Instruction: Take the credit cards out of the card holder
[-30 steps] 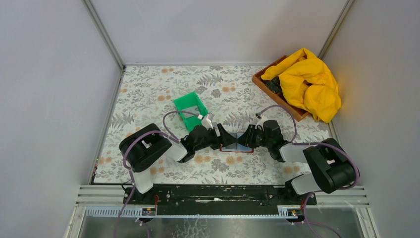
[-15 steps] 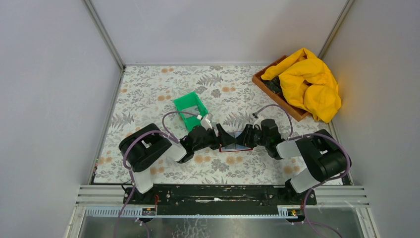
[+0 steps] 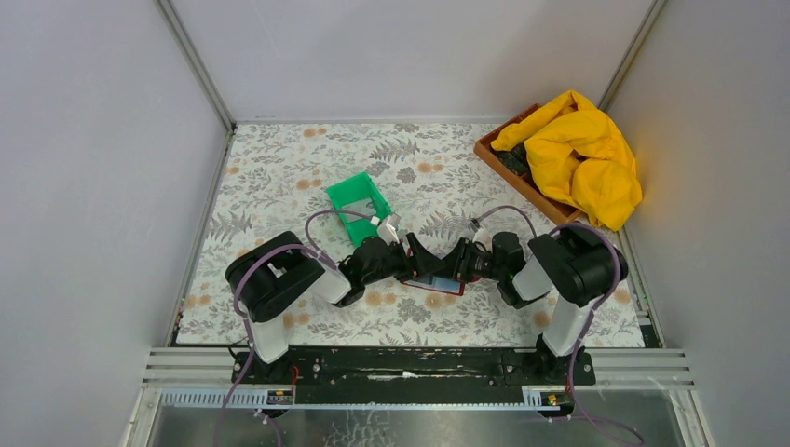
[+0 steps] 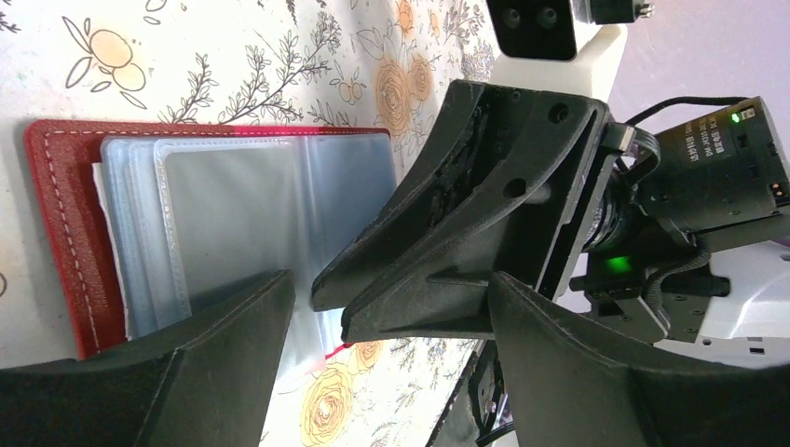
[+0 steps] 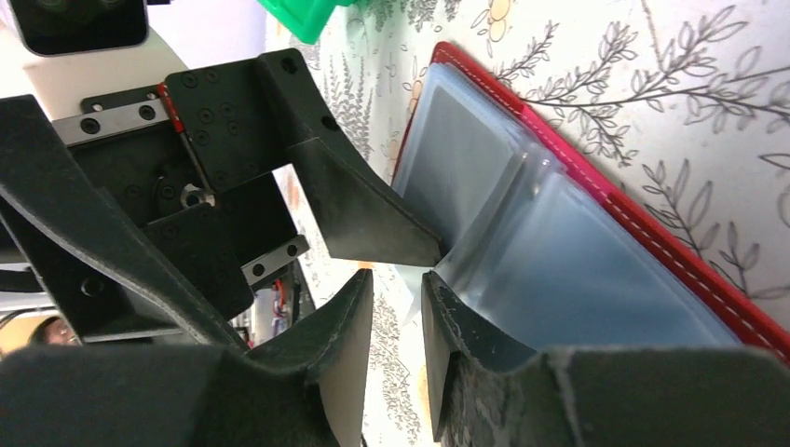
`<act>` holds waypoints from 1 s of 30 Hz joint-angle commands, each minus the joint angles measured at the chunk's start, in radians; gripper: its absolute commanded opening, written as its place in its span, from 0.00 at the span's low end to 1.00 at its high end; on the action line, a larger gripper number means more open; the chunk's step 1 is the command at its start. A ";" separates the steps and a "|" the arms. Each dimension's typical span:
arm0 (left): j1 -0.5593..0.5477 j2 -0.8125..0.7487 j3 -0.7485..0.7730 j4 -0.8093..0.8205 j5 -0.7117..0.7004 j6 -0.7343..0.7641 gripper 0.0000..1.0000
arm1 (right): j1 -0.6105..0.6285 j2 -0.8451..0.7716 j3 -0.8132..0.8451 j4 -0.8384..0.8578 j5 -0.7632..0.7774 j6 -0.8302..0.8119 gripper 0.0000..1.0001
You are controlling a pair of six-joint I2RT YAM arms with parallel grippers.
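The dark red card holder [image 3: 436, 283] lies open on the flowered cloth between my two grippers. Its pale blue-grey sleeves [image 4: 233, 205] fan out over the red cover [image 4: 56, 233]; it also shows in the right wrist view [image 5: 652, 233]. I cannot make out single credit cards inside the sleeves. My left gripper [image 3: 416, 253] [image 4: 391, 321] is wide open over the holder's edge, holding nothing. My right gripper [image 3: 456, 263] [image 5: 398, 303] points in between the left fingers, jaws a narrow gap apart with nothing between them, one fingertip [image 5: 442, 307] against the sleeves [image 5: 578, 270].
A green plastic bin [image 3: 359, 200] stands just behind the left gripper. A wooden tray [image 3: 494, 154] with a yellow cloth [image 3: 582, 154] sits at the back right corner. Grey walls close in the table on three sides.
My right arm has swung left and pushed its gripper further over the card holder. The holder has shifted and now lies slightly tilted. The left arm has barely moved.
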 commanded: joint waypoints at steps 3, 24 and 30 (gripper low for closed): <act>0.009 0.011 -0.031 -0.004 0.004 0.009 0.84 | 0.006 0.106 0.007 0.314 -0.088 0.141 0.33; 0.017 -0.071 -0.018 -0.049 0.023 0.045 0.83 | 0.006 -0.080 0.044 -0.287 0.112 -0.169 0.33; 0.020 -0.135 0.014 -0.180 -0.025 0.126 0.84 | 0.006 -0.064 0.046 -0.278 0.115 -0.164 0.34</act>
